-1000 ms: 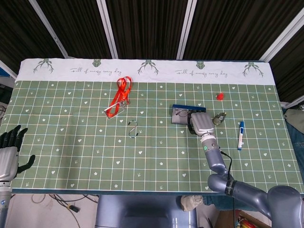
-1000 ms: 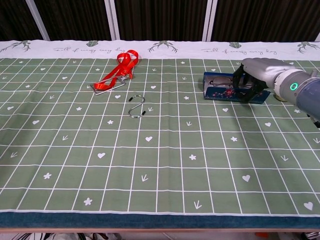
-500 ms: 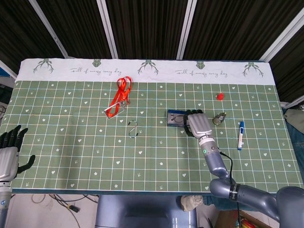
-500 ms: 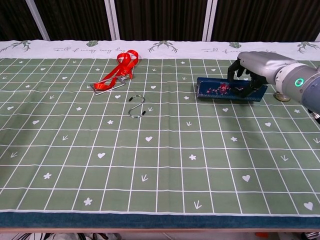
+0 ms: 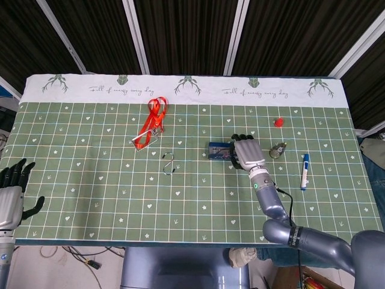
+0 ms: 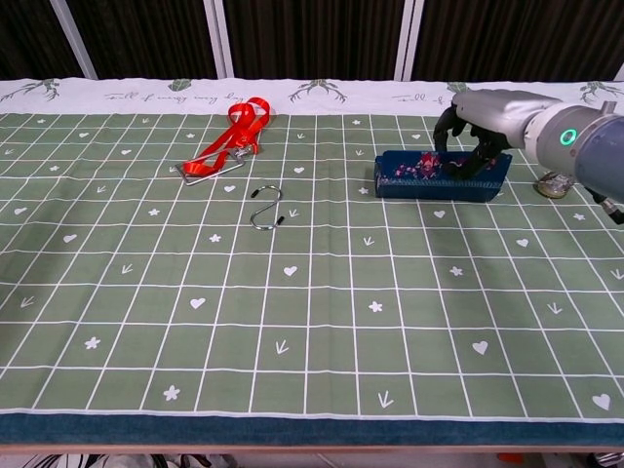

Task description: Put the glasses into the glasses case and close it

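Observation:
The dark blue glasses case [image 6: 439, 175] with a flowered pattern lies right of the table's middle, also visible in the head view [image 5: 219, 152]. My right hand [image 6: 478, 125] reaches over its right half from the right, fingers curled down over the top and front, gripping it. In the head view the right hand [image 5: 247, 154] covers the case's right end. I cannot make out the glasses; the case's inside is hidden. My left hand [image 5: 12, 188] hangs off the table's left edge, fingers spread, holding nothing.
A red lanyard with a metal clip [image 6: 229, 142] and a steel S-hook [image 6: 266, 208] lie left of the case. A small metal object [image 6: 553, 183] sits just right of my right hand. Further right are a blue-and-white pen [image 5: 305, 170] and a small red thing [image 5: 278, 122].
My right hand has slid the case leftward. The case's open side with the glasses, visible a second ago, no longer shows. The left hand has not moved.

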You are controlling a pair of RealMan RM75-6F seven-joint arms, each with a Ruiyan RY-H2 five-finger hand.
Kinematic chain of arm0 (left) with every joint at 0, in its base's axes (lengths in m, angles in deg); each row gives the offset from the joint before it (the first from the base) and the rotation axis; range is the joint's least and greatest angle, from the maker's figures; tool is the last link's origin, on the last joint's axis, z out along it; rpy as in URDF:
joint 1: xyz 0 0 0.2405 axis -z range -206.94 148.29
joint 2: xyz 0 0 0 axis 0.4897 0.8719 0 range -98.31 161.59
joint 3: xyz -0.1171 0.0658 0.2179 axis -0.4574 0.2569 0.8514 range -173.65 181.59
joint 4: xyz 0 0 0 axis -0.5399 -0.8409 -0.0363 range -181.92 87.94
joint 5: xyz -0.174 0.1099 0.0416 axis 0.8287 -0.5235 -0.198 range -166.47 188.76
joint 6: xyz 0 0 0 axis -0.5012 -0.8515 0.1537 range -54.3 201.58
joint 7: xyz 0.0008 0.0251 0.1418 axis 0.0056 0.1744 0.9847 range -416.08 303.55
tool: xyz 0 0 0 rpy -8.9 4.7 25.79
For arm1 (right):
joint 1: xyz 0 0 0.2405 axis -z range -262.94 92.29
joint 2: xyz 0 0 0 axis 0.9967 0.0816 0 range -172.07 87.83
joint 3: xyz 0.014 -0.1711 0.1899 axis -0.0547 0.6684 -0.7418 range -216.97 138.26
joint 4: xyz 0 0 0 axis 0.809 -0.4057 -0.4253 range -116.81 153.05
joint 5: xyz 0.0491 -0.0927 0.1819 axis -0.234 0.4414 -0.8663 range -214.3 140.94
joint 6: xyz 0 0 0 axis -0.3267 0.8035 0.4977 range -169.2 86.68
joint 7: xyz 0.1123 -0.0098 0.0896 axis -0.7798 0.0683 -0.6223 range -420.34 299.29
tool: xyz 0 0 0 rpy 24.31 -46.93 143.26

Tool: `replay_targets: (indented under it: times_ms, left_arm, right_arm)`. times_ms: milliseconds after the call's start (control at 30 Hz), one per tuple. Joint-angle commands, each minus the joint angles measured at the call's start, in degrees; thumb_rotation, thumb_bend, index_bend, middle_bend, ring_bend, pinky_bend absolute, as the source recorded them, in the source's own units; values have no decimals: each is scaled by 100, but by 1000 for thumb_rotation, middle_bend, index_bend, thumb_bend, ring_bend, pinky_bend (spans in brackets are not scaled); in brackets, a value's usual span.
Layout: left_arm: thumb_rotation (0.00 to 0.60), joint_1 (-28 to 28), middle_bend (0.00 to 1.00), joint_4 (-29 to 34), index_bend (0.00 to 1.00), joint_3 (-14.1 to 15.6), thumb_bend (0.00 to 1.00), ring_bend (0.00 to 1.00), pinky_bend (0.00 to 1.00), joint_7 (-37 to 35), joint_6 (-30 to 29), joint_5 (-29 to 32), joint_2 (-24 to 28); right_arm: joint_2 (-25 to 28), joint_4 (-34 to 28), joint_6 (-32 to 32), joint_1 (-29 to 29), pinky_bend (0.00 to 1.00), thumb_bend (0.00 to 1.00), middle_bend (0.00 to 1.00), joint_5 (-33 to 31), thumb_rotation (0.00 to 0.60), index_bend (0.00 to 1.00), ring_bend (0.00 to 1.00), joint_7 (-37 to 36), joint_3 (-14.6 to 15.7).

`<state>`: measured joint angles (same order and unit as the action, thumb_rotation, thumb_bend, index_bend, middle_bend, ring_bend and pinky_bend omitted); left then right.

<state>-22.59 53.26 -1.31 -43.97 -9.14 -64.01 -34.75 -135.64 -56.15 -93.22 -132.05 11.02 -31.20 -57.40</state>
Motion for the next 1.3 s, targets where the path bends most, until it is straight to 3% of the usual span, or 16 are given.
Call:
replay_targets:
  times_ms: [33, 1033, 1100, 1300]
  left_arm:
    - [600, 0, 0, 0, 72, -1, 310, 0, 0, -3, 0, 0, 0]
    - [600, 2, 0, -3, 72, 4, 311, 0, 0, 5, 12, 6, 9]
    - [600, 3, 0, -2, 72, 5, 311, 0, 0, 4, 16, 6, 11]
    - [600, 5, 0, 0, 72, 3, 310, 0, 0, 12, 24, 20, 12]
  right_arm:
    - [-5, 57, 38, -104, 213, 549, 219, -140, 600, 684, 209, 99, -67]
    - [-315, 900, 461, -830, 213, 549, 201, -1167, 600, 674, 201, 425, -219]
    - [-340, 984, 504, -870, 213, 549, 196, -1236, 600, 623, 196, 429, -218]
    - [-360, 1110, 655, -941, 210, 527, 137, -1367, 600, 221, 159, 513, -118]
